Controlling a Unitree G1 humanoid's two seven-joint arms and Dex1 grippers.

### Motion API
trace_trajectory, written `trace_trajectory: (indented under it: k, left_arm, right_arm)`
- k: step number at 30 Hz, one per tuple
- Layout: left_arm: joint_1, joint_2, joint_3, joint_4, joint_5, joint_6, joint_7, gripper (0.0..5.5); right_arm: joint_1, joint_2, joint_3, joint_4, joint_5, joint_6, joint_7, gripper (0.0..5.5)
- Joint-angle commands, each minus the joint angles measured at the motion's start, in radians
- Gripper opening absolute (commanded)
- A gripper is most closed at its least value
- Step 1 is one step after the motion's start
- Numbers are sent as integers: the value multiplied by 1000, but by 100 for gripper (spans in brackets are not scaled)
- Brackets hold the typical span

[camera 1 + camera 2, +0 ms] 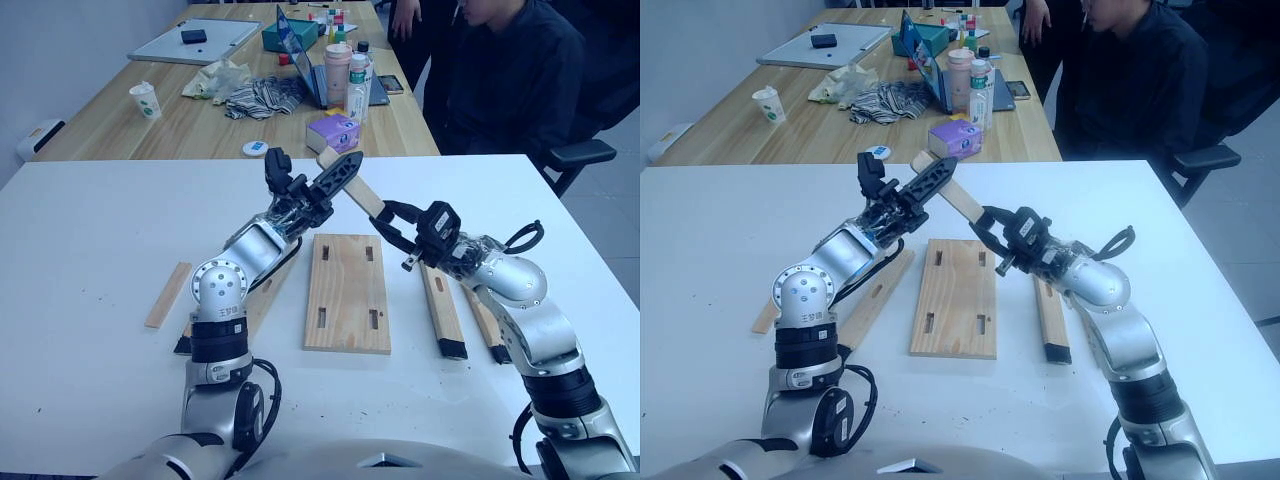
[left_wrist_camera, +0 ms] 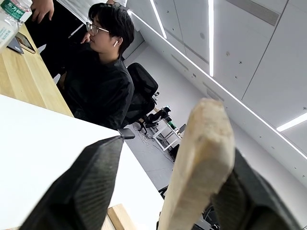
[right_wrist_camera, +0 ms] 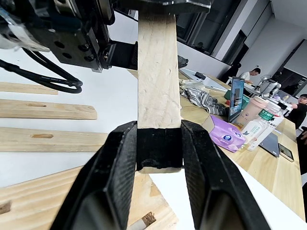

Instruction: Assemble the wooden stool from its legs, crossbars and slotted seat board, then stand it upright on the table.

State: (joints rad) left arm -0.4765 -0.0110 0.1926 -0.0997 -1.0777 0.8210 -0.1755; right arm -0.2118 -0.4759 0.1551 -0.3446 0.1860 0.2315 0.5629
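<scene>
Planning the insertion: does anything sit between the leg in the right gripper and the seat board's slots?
Nothing visible. The wooden leg, clamped in the right gripper, hangs tilted near the seat board, whose four slots lie uncovered.

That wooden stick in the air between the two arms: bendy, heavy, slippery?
Probably stiff: the wooden leg runs straight from the jaws of the right gripper to the left gripper. Likely light, being slim. Flat faces should stop rolling; the dark end cap may aid grip.
</scene>
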Motion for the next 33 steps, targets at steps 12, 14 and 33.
trace_trajectory:
  k: [12, 14, 33]
  left_arm:
    - [1, -4, -11, -14, 5, -19, -13, 56]
    - [-2, -4, -10, -11, 6, -22, -13, 44]
    - [21, 176, 30, 132, 300, -208, -53, 38]
  right_arm:
    - [-8, 47, -6, -26, 7, 44, -10, 129]
    - [-10, 49, -6, -24, 8, 46, -10, 129]
    - [-3, -70, -139, 101, 35, 5, 96, 294]
